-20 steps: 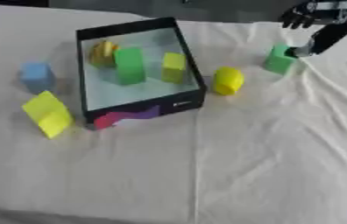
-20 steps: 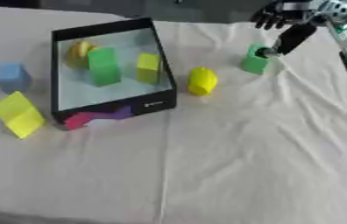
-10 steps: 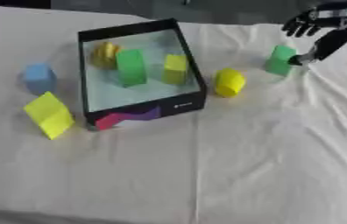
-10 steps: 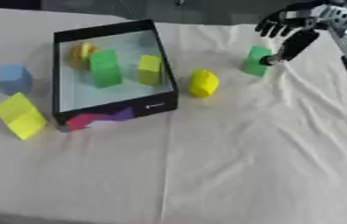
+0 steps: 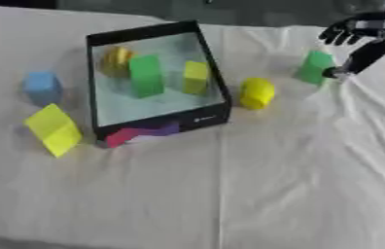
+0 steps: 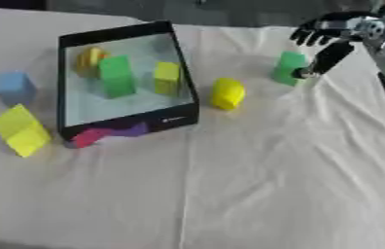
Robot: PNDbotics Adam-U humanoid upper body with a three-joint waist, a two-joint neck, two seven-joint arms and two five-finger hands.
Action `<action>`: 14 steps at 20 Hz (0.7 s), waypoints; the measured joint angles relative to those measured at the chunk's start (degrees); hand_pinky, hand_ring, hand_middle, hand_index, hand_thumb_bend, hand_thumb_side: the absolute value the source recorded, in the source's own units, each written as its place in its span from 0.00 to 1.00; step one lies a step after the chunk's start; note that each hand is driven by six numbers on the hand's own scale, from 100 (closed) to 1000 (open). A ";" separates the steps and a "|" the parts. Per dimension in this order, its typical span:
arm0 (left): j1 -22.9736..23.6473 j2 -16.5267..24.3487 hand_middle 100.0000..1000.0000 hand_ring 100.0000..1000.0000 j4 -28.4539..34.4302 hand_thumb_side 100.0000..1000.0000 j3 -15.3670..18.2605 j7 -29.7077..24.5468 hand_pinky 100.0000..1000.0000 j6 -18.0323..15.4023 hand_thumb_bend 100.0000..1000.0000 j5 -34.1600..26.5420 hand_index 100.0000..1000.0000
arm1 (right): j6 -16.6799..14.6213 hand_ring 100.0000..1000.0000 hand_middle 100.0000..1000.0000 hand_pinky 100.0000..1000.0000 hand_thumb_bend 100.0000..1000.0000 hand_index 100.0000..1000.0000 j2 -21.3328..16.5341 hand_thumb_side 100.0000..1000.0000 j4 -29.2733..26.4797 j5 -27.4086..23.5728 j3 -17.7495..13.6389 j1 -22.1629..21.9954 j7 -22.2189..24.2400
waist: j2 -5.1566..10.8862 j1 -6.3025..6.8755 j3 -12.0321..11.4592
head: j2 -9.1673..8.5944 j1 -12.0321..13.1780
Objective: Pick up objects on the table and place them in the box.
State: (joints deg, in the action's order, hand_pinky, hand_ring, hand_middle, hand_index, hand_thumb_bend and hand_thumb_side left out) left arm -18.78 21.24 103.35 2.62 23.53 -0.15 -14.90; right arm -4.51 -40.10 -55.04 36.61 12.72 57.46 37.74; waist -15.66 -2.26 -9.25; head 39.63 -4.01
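Note:
A black box (image 5: pixel 217 102) sits left of centre and holds a tall green block (image 5: pixel 146 75), a yellow-green block (image 5: pixel 195 77) and a yellow round piece (image 5: pixel 116 58). A green block (image 6: pixel 289 68) stands upright at the far right. My right hand (image 6: pixel 325 36) hovers just right of it, open, thumb pointing down beside the block without holding it. A yellow rounded piece (image 5: pixel 256 92) lies right of the box. A blue cube (image 5: pixel 42 86) and a yellow cube (image 5: pixel 54 129) lie left of the box. My left hand is out of view.
A pink and purple piece (image 5: pixel 141 133) pokes out under the box's front edge. The white cloth (image 5: pixel 255 185) covers the table, with wrinkles at the right and open room in front.
My right hand has shifted slightly downwards beside the green block, fingers still spread. The objects have stayed put.

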 measured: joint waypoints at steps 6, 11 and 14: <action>-0.29 -0.08 0.73 0.76 0.01 0.77 -0.01 -0.04 0.71 0.04 0.03 0.05 0.78 | 0.20 0.87 0.82 0.87 0.37 0.91 0.10 0.14 0.92 0.76 -0.40 0.01 -0.80 | -1.12 0.01 -0.34 | -0.50 -0.14; -0.66 -0.50 0.73 0.76 0.03 0.77 -0.03 -0.13 0.71 0.13 0.03 0.11 0.78 | 0.79 0.86 0.81 0.86 0.37 0.90 0.49 0.17 1.57 1.08 -0.82 0.10 -2.15 | -1.83 0.02 -0.83 | -0.99 -0.14; -1.11 -0.51 0.73 0.76 0.07 0.77 -0.11 -0.22 0.71 0.22 0.03 0.11 0.78 | 1.39 0.85 0.80 0.85 0.35 0.89 0.52 0.19 2.24 2.02 -1.28 0.38 -3.38 | -2.25 0.02 -1.31 | -1.35 -0.19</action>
State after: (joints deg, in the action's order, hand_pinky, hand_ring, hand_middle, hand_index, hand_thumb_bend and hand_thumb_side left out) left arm -19.89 20.73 103.42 2.51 23.31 0.07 -14.79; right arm -3.12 -39.58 -52.80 38.63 11.44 57.85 34.36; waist -17.91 -2.25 -10.56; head 38.29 -4.20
